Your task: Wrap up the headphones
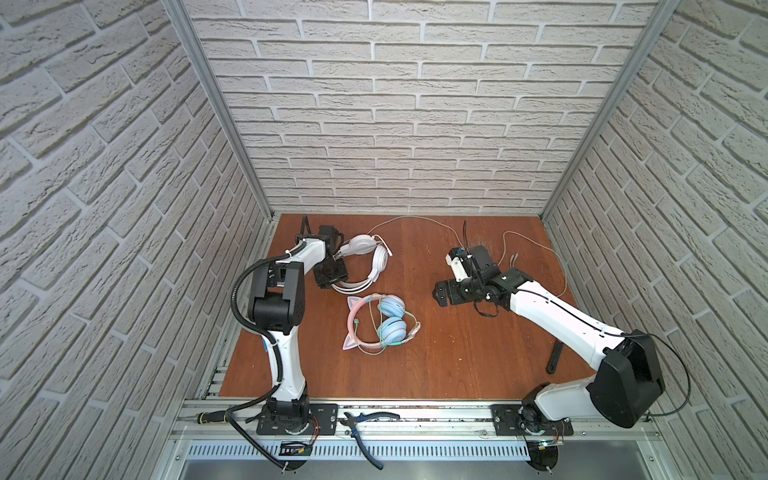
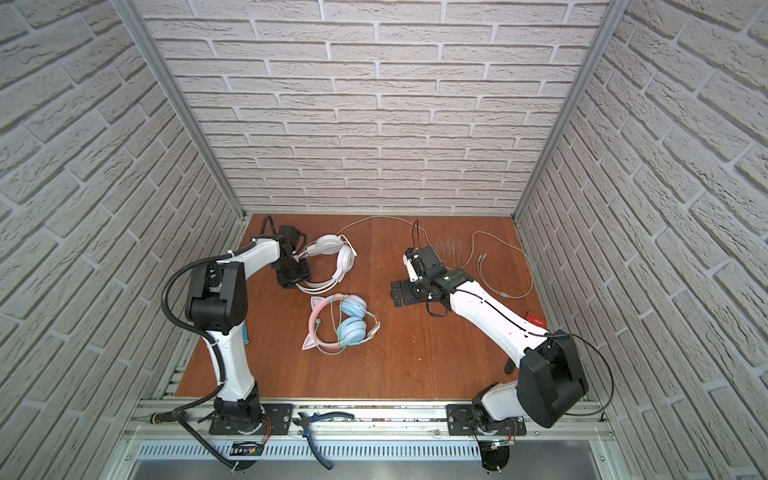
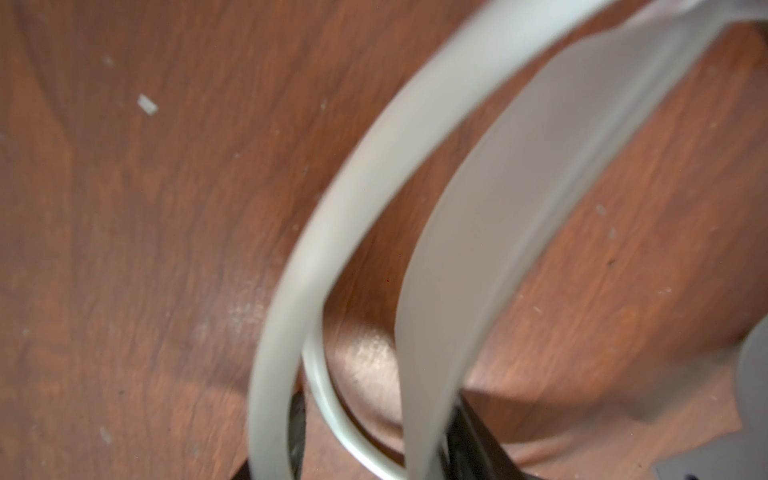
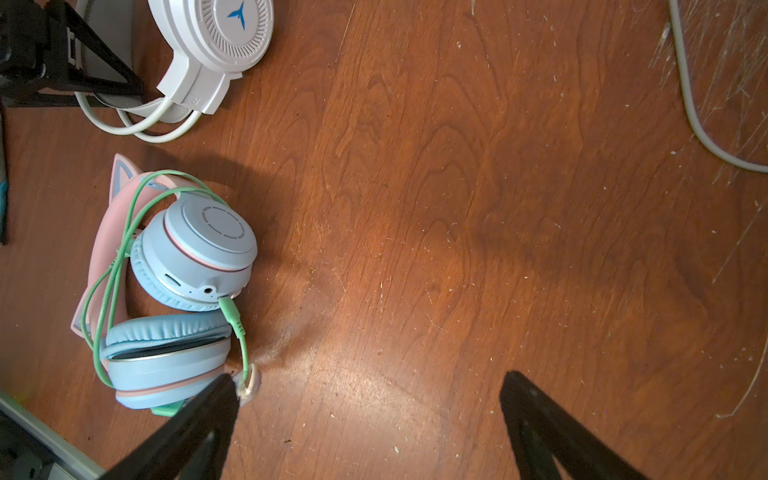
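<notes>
The white headphones [image 1: 362, 245] [image 2: 329, 245] lie at the back left of the wooden tabletop [image 1: 457, 353] in both top views. Their headband curves toward the front left, where the left gripper [image 1: 331, 282] [image 2: 296, 282] sits on it. In the left wrist view the broad white headband [image 3: 478, 249] and its thin wire hoops run between the black fingers [image 3: 473, 440]. That view is blurred, so I cannot tell whether the jaws are pinching the band or only straddling it. The white cable [image 1: 415, 218] [image 4: 685, 95] trails loose from the headphones along the back edge and over to the right side of the table. Just in front of the white pair lie the pink cat-ear headphones [image 1: 390, 307] [image 2: 353, 307] [image 4: 199, 249], with their green cable [image 4: 120, 249] looped around the band and cups. The right gripper [image 1: 440, 293] [image 2: 395, 293] [image 4: 368, 376] is at mid-table, to the right of both pairs and apart from them. Its jaws are spread wide with nothing between them.
</notes>
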`<state>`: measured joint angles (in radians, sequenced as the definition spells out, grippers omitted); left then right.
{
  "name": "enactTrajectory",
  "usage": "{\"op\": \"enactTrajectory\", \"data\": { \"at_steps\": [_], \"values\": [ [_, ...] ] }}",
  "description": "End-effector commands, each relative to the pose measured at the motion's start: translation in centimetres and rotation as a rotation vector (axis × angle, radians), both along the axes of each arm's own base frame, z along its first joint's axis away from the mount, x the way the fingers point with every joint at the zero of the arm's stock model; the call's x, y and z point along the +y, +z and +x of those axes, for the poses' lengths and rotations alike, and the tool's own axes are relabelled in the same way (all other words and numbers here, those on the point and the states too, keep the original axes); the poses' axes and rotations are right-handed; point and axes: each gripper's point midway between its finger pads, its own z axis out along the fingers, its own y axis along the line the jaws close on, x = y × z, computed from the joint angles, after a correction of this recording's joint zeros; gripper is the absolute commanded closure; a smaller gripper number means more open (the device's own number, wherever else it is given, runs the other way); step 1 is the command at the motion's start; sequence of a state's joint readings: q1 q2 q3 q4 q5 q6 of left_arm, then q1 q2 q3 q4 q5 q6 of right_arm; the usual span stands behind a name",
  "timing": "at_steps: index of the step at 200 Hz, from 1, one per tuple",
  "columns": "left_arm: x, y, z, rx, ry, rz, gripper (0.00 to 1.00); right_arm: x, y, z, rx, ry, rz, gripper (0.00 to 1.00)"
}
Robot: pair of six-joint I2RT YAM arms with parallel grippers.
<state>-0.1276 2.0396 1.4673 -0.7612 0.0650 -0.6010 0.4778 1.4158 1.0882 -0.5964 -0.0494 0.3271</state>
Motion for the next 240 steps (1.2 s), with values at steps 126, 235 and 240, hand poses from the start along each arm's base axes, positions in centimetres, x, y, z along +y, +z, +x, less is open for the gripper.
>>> {"op": "enactTrajectory", "data": {
  "at_steps": [126, 235, 240],
  "values": [
    [0.4, -0.7, 1.6, -0.032, 0.115, -0.057, 0.91, -1.0, 0.9, 0.1, -0.025, -0.006, -0.044, 0.00],
    [-1.1, 7.1, 4.5, -0.214, -0.056, -0.116, 1.00, -2.3, 1.1, 0.4, -0.028, -0.020, -0.064, 0.00],
    [-1.3, 7.9, 4.7, -0.232, -0.070, -0.122, 1.00, -2.6, 1.1, 0.5, -0.029, -0.026, -0.065, 0.00]
  ]
}}
